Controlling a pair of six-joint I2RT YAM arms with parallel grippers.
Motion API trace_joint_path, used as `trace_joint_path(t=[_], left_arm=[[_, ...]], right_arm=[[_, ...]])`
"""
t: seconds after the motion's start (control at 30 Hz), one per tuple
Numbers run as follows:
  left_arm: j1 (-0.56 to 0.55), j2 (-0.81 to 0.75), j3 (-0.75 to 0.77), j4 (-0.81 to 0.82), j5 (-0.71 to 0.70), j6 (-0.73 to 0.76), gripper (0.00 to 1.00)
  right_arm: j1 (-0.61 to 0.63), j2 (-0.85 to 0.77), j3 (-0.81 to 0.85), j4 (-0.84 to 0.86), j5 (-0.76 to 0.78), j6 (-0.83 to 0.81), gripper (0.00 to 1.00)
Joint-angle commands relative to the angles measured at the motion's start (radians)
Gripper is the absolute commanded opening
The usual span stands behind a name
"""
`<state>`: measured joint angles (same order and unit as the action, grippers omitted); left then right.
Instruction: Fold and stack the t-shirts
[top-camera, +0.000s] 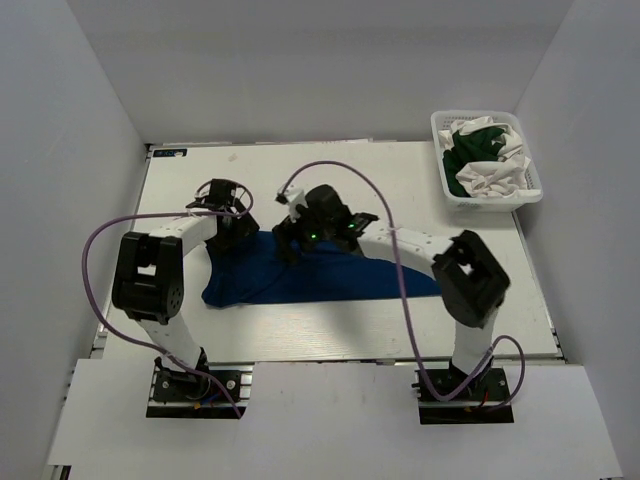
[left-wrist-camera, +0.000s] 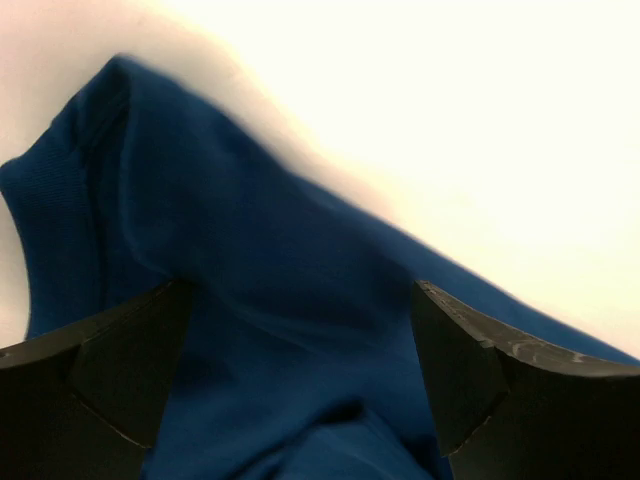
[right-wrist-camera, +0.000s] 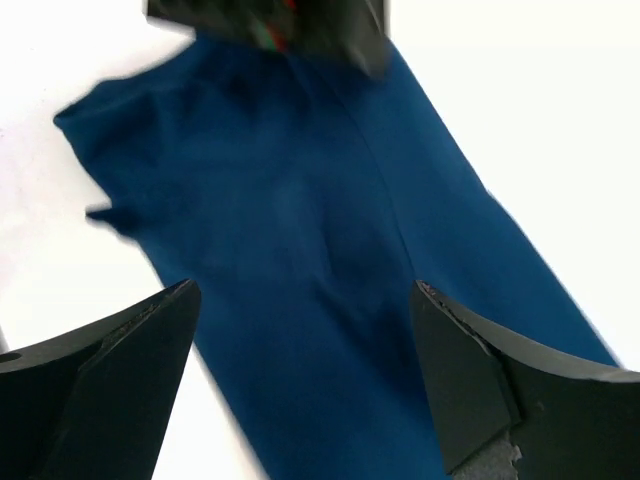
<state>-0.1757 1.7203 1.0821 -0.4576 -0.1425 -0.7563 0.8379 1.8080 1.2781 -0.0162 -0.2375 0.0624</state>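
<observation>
- The royal blue t-shirt (top-camera: 330, 280) lies flattened across the middle of the counter (top-camera: 470, 225).
- The left claw (left-wrist-camera: 300, 300) hangs wide open over the shirt's left end, gripping nothing.
- The right claw (right-wrist-camera: 300, 298) is spread wide above the shirt's middle, also empty.
- A dark green t-shirt (top-camera: 465, 170) and white t-shirts (top-camera: 496, 180) sit crumpled in the white mesh basket (top-camera: 441, 150) at the far right corner.

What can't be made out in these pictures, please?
Top view: the left arm and right arm hide the far edge of the royal blue cloth t-shirt.
Top view: the bunched white and dark green tees in the white plastic mesh basket are too small to count.
Wrist views: blurred; edges cut the shirt off.
</observation>
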Motion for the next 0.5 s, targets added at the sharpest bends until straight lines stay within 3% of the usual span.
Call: trace_joint_path(t=[0.0,0.23,0.47], left_arm=[[0.036,0.024,0.022,-0.044,0.044,0.002,1.0],[0.068,0.065,-0.007,0.013,0.132,0.002,1.0],[0.077,0.065,-0.048,0.023,0.107,0.002,1.0]], right_arm=[[0.044,0.105,0.108,0.084,-0.06,-0.127,0.9],[0.086,0.289,0.208,0.237,-0.025,-0.141,0.9],[0.108,0.379,0.293,0.196,-0.106,-0.145,0.9]])
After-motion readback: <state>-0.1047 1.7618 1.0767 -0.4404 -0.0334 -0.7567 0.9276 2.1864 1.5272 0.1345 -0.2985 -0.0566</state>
